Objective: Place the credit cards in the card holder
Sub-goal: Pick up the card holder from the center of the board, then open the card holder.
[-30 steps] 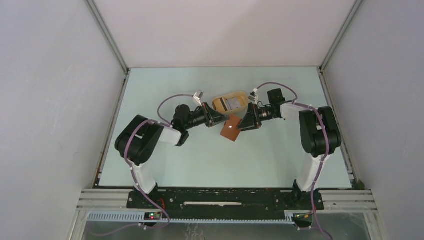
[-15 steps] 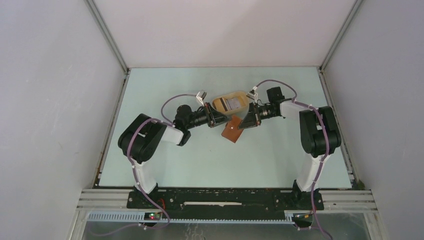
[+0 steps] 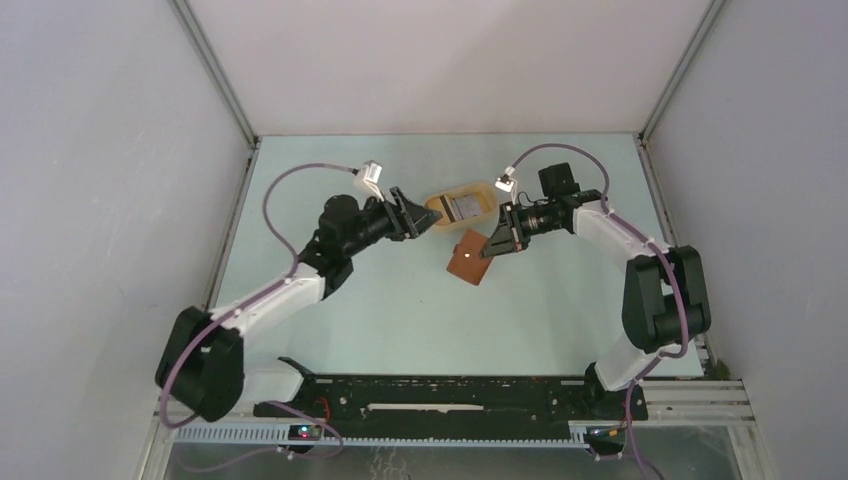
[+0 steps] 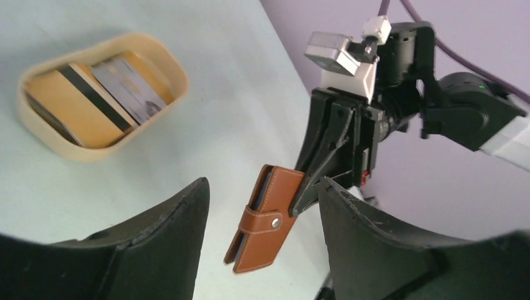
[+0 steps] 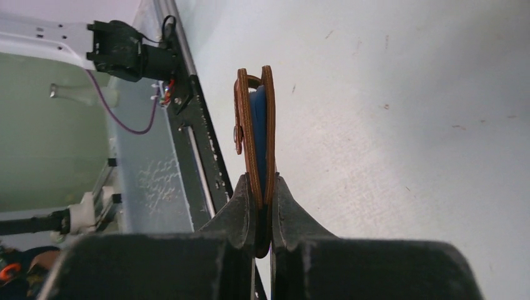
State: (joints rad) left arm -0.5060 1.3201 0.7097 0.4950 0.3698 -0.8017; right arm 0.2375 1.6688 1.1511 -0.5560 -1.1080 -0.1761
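— The right gripper (image 5: 263,187) is what we see first: its fingers pinch one edge of the card holder (image 5: 255,134), whose snap strap is fastened. Its far corner is clear of the table (image 3: 400,320).
— And the left gripper (image 3: 425,218)?
— Spread wide, holding nothing, facing the card holder from just beside it. Both arms reach forward and inward, meeting mid-table.
— The credit cards (image 4: 125,87)?
— We find them in the tan tray (image 4: 87,153), just behind both grippers.
— Room?
— Bare table nearer us and at both sides, with the walls (image 3: 120,200) well apart.
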